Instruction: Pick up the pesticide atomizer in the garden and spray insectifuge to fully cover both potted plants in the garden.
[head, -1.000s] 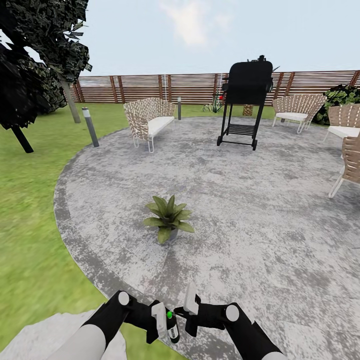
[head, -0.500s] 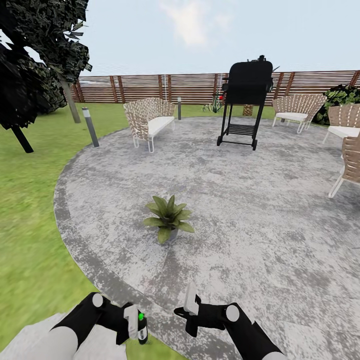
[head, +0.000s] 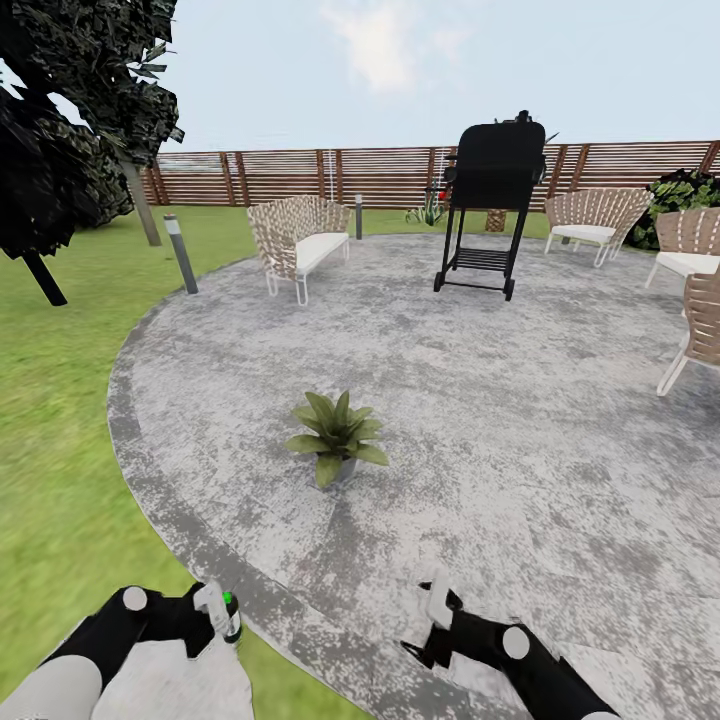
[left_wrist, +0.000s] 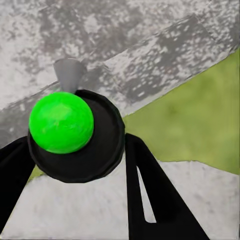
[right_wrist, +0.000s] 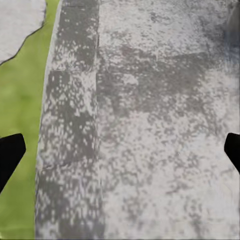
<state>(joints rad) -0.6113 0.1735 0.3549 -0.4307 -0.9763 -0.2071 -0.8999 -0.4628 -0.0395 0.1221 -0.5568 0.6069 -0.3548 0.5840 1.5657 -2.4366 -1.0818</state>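
A round grey paved patio (head: 480, 400) sits in a green lawn (head: 60, 420), closed off at the back by a brown slatted wooden fence (head: 380, 175). Near the patio's middle, at about 12 o'clock from the robot, stands one potted plant (head: 336, 436), a rosette of pointed green leaves in a small grey pot, with open paving between it and the robot. At 7 o'clock in the head view the left end effector (head: 217, 620) is clenched around the pesticide atomizer (head: 229, 615), a small dark bottle with a bright green cap, held over the border of grass and a pale stepping stone (head: 170, 685). At 5 o'clock the right end effector (head: 436, 620) hangs over the paving with its fingers spread wide and nothing between them. Further back, a black barbecue grill (head: 492, 205) stands at 1 o'clock, a woven bench (head: 297, 242) at 11 o'clock, woven chairs (head: 690, 290) at 2 o'clock, a short bollard lamp (head: 181, 254) and a dark tree (head: 70, 110) at 10 o'clock.
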